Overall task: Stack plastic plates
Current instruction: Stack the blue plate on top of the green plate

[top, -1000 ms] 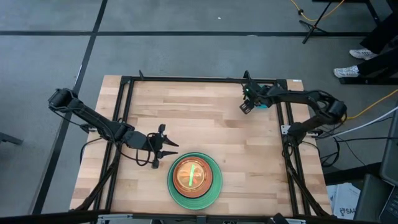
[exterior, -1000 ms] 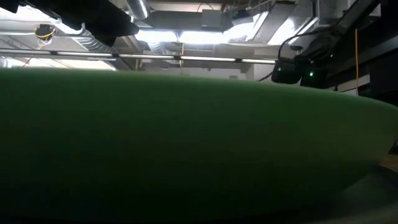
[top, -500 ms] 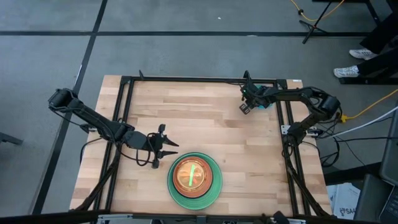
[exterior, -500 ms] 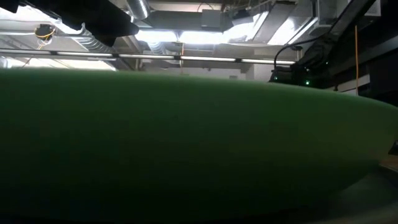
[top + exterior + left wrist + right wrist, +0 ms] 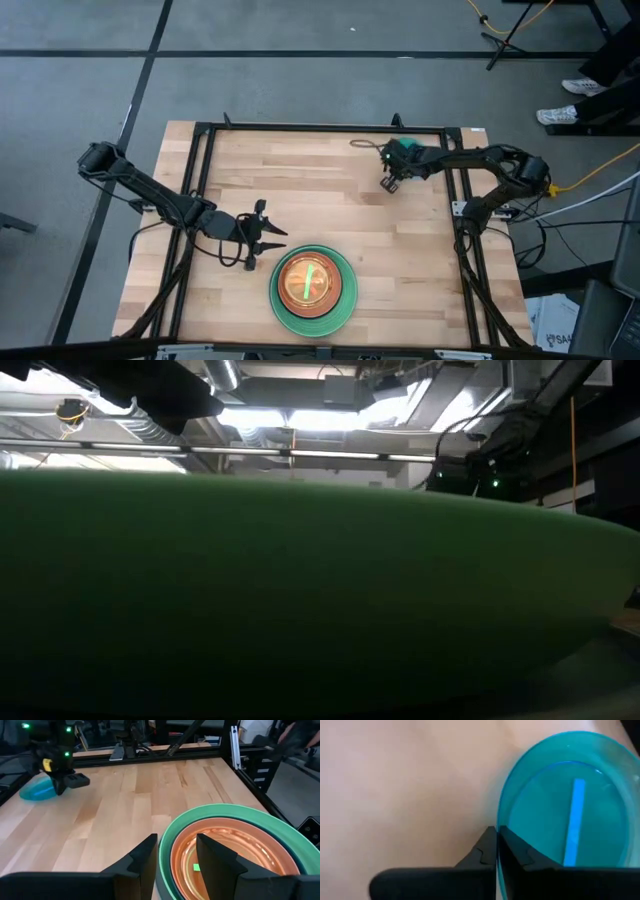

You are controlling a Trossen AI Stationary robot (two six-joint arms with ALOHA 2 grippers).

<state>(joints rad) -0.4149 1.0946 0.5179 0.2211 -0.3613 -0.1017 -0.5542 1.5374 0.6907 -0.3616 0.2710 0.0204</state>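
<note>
A stack of plastic plates (image 5: 310, 290) stands near the table's front edge: a small orange plate (image 5: 225, 855) in a brown one, in a large light green one (image 5: 170, 835). My left gripper (image 5: 272, 238) hovers open just far-left of the stack. At the far right lies a small translucent blue plate (image 5: 560, 810), also seen as the blue plate (image 5: 35, 790). My right gripper (image 5: 496, 850) is shut on it. My right gripper pinches the blue plate's rim (image 5: 501, 827) between its two fingers, at the edge nearest the table's middle. The fingers slant down onto it from above. The plate stays low at the tabletop (image 5: 37, 795); whether it is lifted clear I cannot tell.
Black frame rails (image 5: 200, 160) run along the table's left, far and right sides. The green plate's rim (image 5: 300, 590) fills most of the low view. Bare wood (image 5: 320, 190) lies between the blue plate and the stack.
My right gripper has shut on the blue plate's rim and shifted a little toward the table's left. The blue plate has shifted with it.
</note>
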